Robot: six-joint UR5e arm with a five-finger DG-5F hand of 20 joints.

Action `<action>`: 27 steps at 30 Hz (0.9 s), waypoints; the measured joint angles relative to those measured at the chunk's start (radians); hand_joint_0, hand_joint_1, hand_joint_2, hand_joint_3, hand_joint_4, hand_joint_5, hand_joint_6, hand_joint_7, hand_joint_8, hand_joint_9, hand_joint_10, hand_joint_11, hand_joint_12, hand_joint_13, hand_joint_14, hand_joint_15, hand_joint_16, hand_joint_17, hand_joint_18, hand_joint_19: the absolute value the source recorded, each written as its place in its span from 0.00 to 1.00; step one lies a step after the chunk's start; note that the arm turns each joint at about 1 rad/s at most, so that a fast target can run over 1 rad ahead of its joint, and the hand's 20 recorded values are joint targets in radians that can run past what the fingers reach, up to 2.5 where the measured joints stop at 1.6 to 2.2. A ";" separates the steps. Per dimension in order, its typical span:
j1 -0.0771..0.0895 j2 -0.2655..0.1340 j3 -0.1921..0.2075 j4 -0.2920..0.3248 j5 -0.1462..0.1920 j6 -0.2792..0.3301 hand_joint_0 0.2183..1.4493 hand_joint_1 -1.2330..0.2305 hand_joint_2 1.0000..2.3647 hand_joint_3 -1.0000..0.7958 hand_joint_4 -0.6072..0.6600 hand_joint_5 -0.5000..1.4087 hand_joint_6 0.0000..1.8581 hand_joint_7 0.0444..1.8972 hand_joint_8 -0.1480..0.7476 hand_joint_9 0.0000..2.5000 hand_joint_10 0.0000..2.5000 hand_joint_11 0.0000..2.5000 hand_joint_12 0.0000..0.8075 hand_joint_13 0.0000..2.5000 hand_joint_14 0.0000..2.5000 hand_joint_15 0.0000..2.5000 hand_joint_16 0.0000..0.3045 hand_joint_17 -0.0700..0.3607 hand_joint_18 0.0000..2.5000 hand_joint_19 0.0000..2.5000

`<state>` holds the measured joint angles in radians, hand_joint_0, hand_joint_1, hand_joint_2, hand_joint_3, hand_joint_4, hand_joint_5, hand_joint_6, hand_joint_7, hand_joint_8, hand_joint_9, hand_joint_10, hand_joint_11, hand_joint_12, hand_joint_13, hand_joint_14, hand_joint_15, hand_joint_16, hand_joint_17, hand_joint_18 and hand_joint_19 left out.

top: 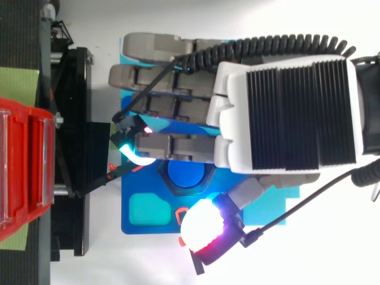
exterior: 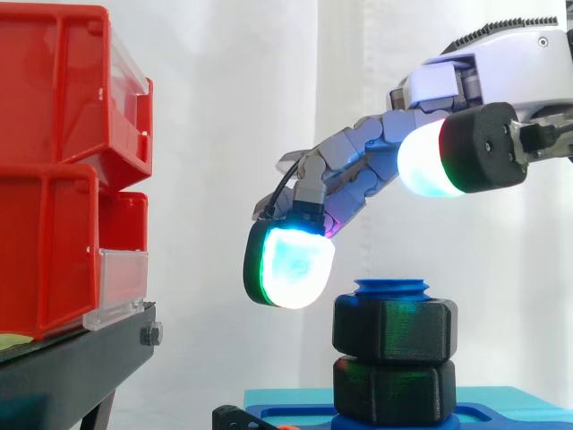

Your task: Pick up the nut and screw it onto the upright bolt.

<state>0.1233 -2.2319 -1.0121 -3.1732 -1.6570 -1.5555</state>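
A blue upright bolt (exterior: 392,288) rises from a blue base (exterior: 501,414). Two black hex nuts are stacked on it: the upper nut (exterior: 395,329) sits just under the bolt's top, and the lower nut (exterior: 394,390) rests on the base. From above, the bolt's round top (top: 185,173) shows inside the nut's dark rim (top: 168,185). My hand (exterior: 358,170) hangs over the bolt, open. One glowing fingertip (exterior: 291,260) hovers just up and left of the upper nut without touching it. The thumb pad (exterior: 425,159) stays well above, to the right. Nothing is held.
Stacked red bins (exterior: 54,179) with clear front lips stand on a black stand (exterior: 72,367) at the left, a short gap from the fingertips. The blue base (top: 145,208) carries a teal recess beside the bolt. A white curtain hangs behind.
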 measured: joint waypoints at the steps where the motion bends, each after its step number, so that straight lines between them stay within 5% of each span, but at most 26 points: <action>1: 0.001 0.000 0.000 -0.002 0.000 0.000 0.22 0.80 0.00 0.28 0.68 0.21 0.27 0.43 0.41 0.16 0.00 0.00 0.36 0.00 0.00 0.00 0.12 0.35 0.00 0.00; 10: 0.009 0.000 -0.004 -0.010 0.002 0.001 0.22 0.80 0.00 0.28 0.67 0.21 0.27 0.39 0.40 0.16 0.00 0.00 0.36 0.00 0.00 0.00 0.12 0.35 0.00 0.00; 15: 0.007 0.000 -0.037 -0.001 0.002 0.002 0.22 0.80 0.00 0.28 0.67 0.22 0.27 0.40 0.40 0.16 0.00 0.00 0.36 0.00 0.00 0.00 0.12 0.35 0.00 0.00; 27: 0.003 0.000 -0.055 0.031 0.003 0.032 0.23 0.79 0.00 0.28 0.67 0.22 0.27 0.47 0.42 0.17 0.00 0.00 0.35 0.02 0.00 0.00 0.11 0.34 0.00 0.00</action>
<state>0.1261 -2.2319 -1.0674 -3.1424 -1.6541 -1.5235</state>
